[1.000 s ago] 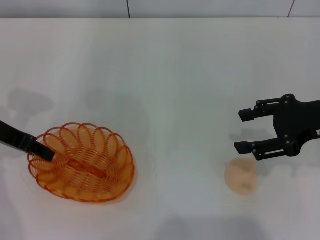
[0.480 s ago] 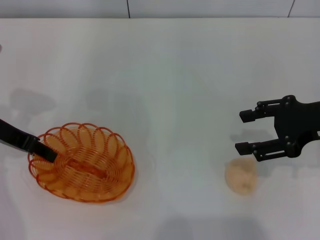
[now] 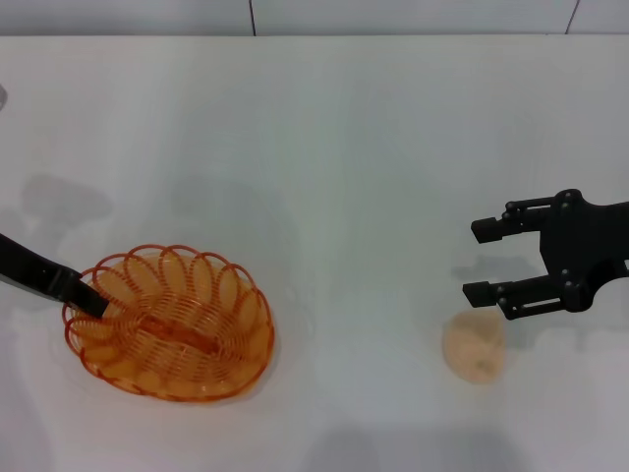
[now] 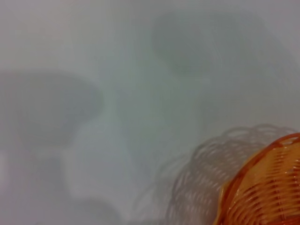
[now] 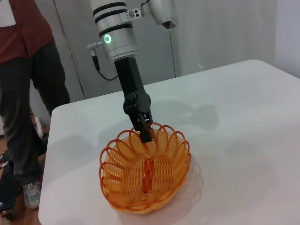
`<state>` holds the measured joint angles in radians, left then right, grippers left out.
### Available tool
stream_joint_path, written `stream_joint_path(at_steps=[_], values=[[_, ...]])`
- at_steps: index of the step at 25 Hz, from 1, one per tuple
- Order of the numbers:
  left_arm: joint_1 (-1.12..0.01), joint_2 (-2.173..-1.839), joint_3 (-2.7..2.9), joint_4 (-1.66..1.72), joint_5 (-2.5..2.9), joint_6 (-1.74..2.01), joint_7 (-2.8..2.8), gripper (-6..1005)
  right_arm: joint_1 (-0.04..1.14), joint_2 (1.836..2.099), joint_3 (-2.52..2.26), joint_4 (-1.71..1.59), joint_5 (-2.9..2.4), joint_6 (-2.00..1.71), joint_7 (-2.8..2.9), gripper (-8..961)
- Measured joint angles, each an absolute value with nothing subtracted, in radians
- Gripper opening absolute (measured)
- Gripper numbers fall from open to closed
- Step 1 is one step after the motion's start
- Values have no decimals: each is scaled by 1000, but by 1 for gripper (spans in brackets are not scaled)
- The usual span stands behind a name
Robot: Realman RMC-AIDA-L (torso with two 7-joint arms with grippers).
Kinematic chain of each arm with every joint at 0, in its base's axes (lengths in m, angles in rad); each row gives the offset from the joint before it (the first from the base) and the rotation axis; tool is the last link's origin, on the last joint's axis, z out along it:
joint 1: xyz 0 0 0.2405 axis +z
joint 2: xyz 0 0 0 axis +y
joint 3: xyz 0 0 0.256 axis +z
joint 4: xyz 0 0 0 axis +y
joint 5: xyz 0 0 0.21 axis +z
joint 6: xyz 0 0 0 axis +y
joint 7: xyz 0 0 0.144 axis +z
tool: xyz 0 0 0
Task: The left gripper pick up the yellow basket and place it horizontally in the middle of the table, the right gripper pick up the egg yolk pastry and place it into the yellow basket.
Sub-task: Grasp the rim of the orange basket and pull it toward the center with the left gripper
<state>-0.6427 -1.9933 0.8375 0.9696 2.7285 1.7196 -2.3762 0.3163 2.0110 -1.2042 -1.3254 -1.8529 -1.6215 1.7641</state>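
The yellow basket (image 3: 169, 324) sits at the table's (image 3: 344, 147) near left, an oval of orange-yellow loops. It also shows in the right wrist view (image 5: 146, 171) and the left wrist view (image 4: 262, 187). My left gripper (image 3: 90, 301) is closing at the basket's left rim; the right wrist view shows its fingers (image 5: 144, 132) at the rim. The egg yolk pastry (image 3: 475, 346) lies on the table at the near right. My right gripper (image 3: 479, 259) is open, hovering just behind and right of the pastry, apart from it.
A person in a red shirt (image 5: 23, 61) stands beside the table's left end in the right wrist view. The table's far edge meets a wall (image 3: 393, 15).
The basket has shifted a little to the right and toward me, with my left gripper closing at its rim. The right gripper and the pastry have hardly moved.
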Motion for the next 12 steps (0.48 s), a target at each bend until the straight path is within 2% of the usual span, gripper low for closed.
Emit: stream_joint_path(at_steps=[5, 11, 12], values=[[-650, -1995, 838, 969, 2728, 1718, -2374, 234, 316, 2011, -1204, -1325, -1853, -1621, 1764, 739], [-654, -1991, 838, 969, 2725, 1720, -2375, 194, 317, 2011, -1204, -1325, -1853, -1621, 1764, 739], [-654, -1990, 837, 969, 2725, 1722, -2375, 157, 317, 2011, -1204, -1325, -1853, -1621, 1764, 739]])
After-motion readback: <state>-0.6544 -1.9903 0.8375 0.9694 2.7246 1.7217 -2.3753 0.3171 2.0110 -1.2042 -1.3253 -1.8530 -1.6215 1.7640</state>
